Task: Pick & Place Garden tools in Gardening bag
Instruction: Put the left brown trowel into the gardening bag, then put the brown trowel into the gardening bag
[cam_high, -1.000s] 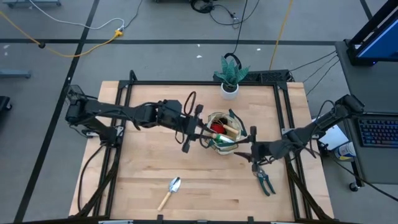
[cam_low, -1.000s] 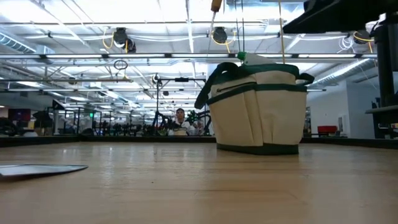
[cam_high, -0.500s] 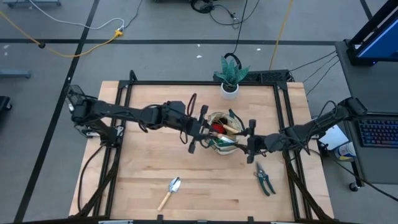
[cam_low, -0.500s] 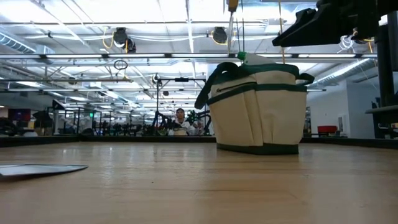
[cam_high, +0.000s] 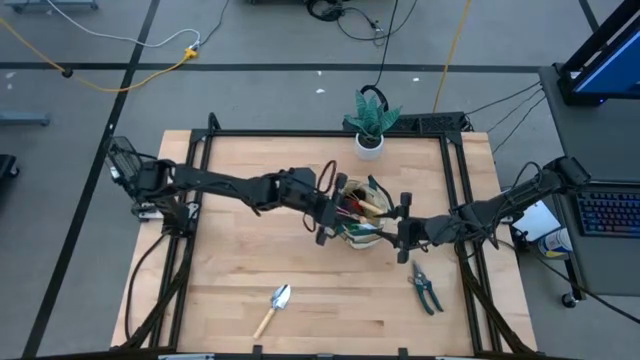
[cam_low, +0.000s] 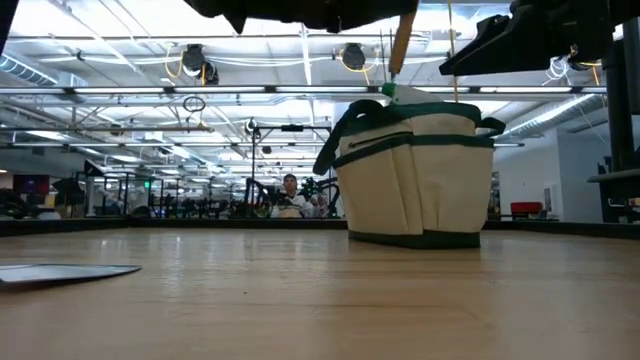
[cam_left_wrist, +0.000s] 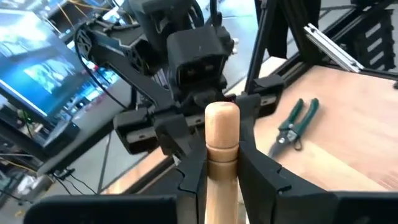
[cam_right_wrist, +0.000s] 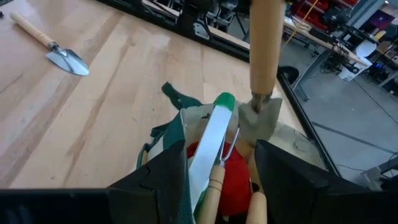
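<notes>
Since a second ago the left gripper (cam_high: 331, 208) has shifted a little at the gardening bag's (cam_high: 358, 214) left rim, and the right gripper (cam_high: 398, 230) has left the pruning shears (cam_high: 425, 288) to sit at the bag's right rim.

Broad bare tabletop (cam_high: 230, 270) lies in front of the bag, with only a trowel (cam_high: 272, 309) near the front edge and the shears by the right edge; a potted plant (cam_high: 369, 122) stands at the back edge.

The bag sits right of centre, upright, mouth up. The left gripper's fingers (cam_left_wrist: 193, 168) clamp a wooden handle (cam_left_wrist: 221, 140) that stands upright in the low view, its metal end (cam_right_wrist: 260, 112) dipping into the bag. The trowel on the table lies diagonally, blade toward the bag.

The right wrist view looks into the bag: a red piece (cam_right_wrist: 233, 180) and a white-and-green tool (cam_right_wrist: 210, 140). Its own fingers (cam_right_wrist: 155, 177) stand wide apart, holding nothing.
</notes>
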